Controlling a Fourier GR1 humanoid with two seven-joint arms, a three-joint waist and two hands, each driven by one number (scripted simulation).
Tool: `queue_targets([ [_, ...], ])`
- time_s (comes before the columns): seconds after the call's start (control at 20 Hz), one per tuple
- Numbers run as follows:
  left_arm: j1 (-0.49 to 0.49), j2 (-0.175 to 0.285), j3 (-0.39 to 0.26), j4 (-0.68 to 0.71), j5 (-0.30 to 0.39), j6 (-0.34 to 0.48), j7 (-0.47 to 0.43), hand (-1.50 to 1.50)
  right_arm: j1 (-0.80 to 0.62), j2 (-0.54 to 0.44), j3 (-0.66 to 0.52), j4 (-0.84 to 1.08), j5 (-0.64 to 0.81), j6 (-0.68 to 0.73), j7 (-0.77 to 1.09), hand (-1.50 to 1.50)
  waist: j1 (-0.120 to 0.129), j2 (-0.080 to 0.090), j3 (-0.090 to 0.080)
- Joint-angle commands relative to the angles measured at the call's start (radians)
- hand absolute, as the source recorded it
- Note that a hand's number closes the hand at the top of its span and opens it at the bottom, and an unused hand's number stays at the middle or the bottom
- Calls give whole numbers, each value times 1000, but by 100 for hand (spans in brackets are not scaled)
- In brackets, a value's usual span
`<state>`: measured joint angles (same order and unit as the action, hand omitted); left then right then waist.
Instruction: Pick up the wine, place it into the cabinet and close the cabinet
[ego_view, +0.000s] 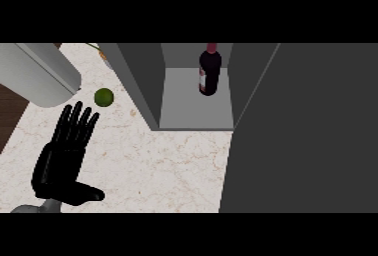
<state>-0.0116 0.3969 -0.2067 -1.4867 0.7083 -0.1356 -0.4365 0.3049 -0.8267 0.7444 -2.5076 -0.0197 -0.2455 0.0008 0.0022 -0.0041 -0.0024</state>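
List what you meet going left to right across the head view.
left hand → green fruit → cabinet wall → wine bottle → cabinet door

Wine (209, 70) stands in the cabinet (190, 107) — a fruit (104, 96) lies left, on the counter (162, 165).

I count one wine bottle (209, 70), one cabinet (140, 85), one green round fruit (104, 97), one pale grey cylinder (40, 75) and one robot hand (63, 160) in my view.
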Motion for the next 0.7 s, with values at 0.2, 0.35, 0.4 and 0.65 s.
queue_targets([
  [0.2,51,100,100,-30,66,-79,31,-150,-45,67,101,-212,4,-9,147,150,4,-1,-1],
  [0.35,60,120,125,-11,75,-100,32,-150,-67,60,108,-235,-14,9,189,150,4,-1,-2],
  [0.4,18,113,132,-6,94,-107,44,-150,-117,99,121,-175,-23,22,195,150,9,4,-2],
  [0.65,63,159,169,-10,122,-157,48,-150,-159,167,126,-148,-30,5,198,150,26,2,-4],
])
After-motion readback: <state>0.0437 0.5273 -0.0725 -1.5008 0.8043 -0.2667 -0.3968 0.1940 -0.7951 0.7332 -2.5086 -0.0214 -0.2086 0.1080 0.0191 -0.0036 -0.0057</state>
